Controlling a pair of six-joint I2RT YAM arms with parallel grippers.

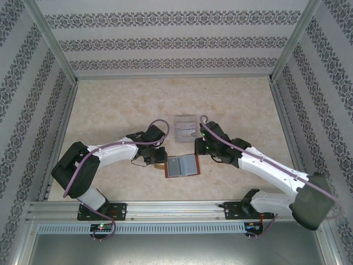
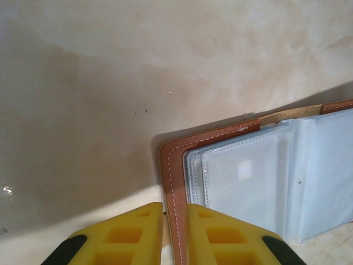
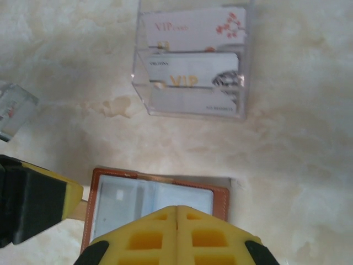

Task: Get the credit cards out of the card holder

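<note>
The holder (image 1: 182,165) lies open and flat on the bench (image 2: 110,83), with its sleeves facing up. The left end effector (image 2: 175,215) is part open around the holder's brown edge, and I think it is there to keep the holder from sliding.

The right end effector (image 3: 176,215) has its fingers pressed together with nothing between them. It hangs well above the holder.

Three pale cards (image 3: 190,27) sit in the clear stand (image 3: 193,107), just past the holder.

I think this is the step of going for a card. The sleeves look pale and foggy, so I cannot tell if a card is left inside. Next, the right fingers would need to come apart, dip to a sleeve's mouth and pinch a card's edge.
</note>
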